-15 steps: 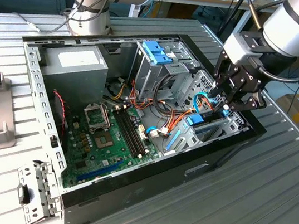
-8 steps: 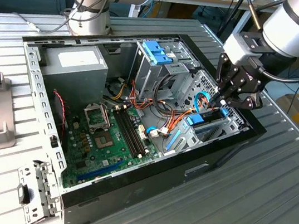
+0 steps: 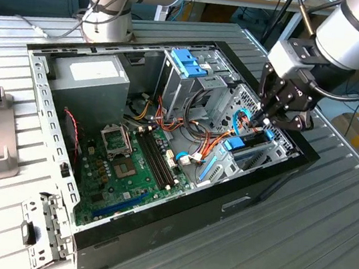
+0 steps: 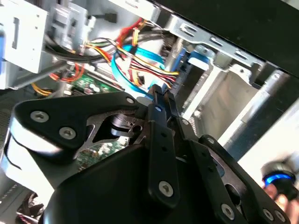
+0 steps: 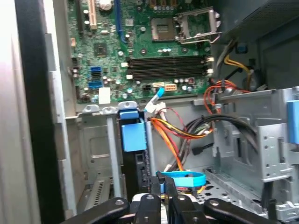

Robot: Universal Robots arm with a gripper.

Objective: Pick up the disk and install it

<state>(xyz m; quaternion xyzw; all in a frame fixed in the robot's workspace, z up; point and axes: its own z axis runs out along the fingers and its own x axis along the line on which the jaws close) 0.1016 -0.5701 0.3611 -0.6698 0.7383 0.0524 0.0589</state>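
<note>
**Fingers down at the drive bay, pinched together**

From my station I see the gripper (image 4: 161,100) with its fingers (image 5: 161,184) clenched together, tips nearly touching, with a light-blue flat cable (image 5: 184,177) looping just past them; whether they pinch that cable I cannot tell. In the exterior view the gripper (image 3: 267,122) hangs low inside the open computer case (image 3: 152,228), at the corner toward the exterior view's right. Just beside it the disk (image 3: 248,153) stands on edge in its bay, blue tab (image 3: 234,143) on top; in the first wrist view the blue tab (image 5: 132,133) sits right ahead of the fingers. Orange and yellow power wires (image 5: 180,130) run past the bay. Further out lie the green motherboard (image 3: 130,168), the grey power supply (image 3: 93,78) and the metal cage (image 3: 188,75) with light-blue handles. The case rests on a ribbed metal counter (image 3: 324,251).
</note>
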